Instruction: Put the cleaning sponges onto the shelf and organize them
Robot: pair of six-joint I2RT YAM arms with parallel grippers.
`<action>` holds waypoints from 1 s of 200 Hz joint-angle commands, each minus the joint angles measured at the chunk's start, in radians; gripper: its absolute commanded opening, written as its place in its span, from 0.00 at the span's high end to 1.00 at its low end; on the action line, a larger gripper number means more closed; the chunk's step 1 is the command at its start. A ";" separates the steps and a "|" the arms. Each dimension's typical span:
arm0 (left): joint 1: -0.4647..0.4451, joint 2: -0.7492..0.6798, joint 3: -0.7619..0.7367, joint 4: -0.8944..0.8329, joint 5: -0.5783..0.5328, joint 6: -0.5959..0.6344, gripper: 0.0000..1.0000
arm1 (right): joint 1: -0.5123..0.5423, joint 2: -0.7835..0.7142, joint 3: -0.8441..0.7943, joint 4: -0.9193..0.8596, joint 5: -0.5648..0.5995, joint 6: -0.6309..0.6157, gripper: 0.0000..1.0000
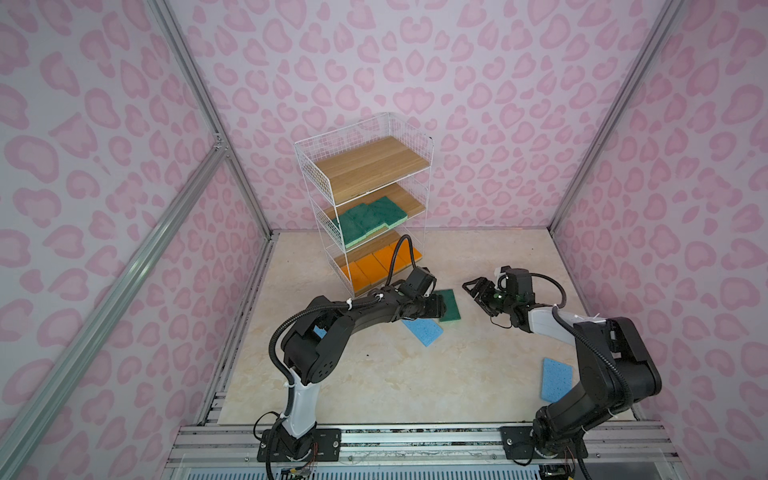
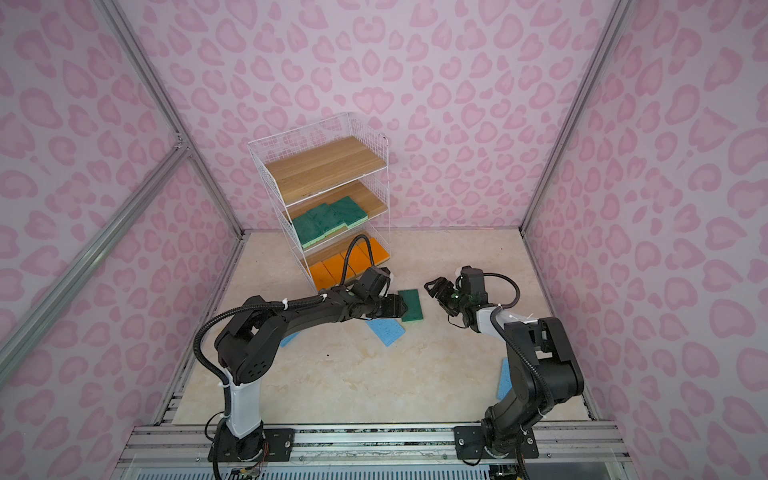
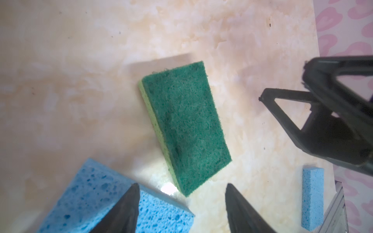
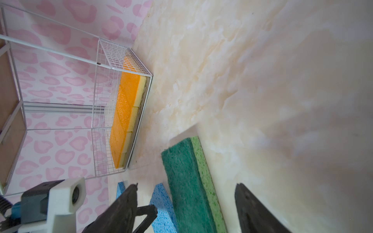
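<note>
The dark green sponge [image 3: 185, 129] lies on the tabletop [image 1: 374, 374] just before the wide-open, empty left hand [image 3: 181, 186], long axis seemingly running away from it; the right hand [image 1: 473, 293], also open and empty, stands farther off.

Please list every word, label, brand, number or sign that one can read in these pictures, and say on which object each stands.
None: no readable text in any view.
The green sponges, blue sponges, orange sponges and the shelf carry no print.
The wall shows only pink blots, no letters.
</note>
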 commanded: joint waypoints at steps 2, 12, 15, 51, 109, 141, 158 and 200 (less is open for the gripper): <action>-0.015 0.029 0.010 0.026 -0.026 -0.038 0.31 | -0.001 -0.026 -0.030 -0.052 -0.009 -0.062 0.18; -0.020 0.046 0.009 0.033 -0.028 -0.053 0.31 | -0.001 -0.033 -0.045 -0.051 -0.012 -0.065 0.17; -0.021 0.051 0.009 0.035 -0.028 -0.057 0.31 | -0.001 -0.036 -0.049 -0.052 -0.012 -0.066 0.17; -0.028 0.099 0.061 0.049 -0.023 -0.080 0.36 | -0.001 -0.066 -0.107 -0.025 -0.023 -0.052 0.16; -0.032 0.140 0.079 0.080 -0.021 -0.114 0.58 | 0.000 -0.117 -0.148 -0.051 -0.028 -0.062 0.16; -0.031 0.125 0.076 0.107 -0.025 -0.130 0.80 | -0.001 -0.156 -0.152 -0.099 -0.021 -0.081 0.16; -0.032 0.102 0.074 0.106 -0.035 -0.132 0.89 | -0.001 -0.190 -0.159 -0.121 -0.021 -0.087 0.15; -0.031 0.008 0.044 0.109 -0.071 -0.154 0.96 | 0.000 -0.282 -0.178 -0.163 -0.018 -0.082 0.15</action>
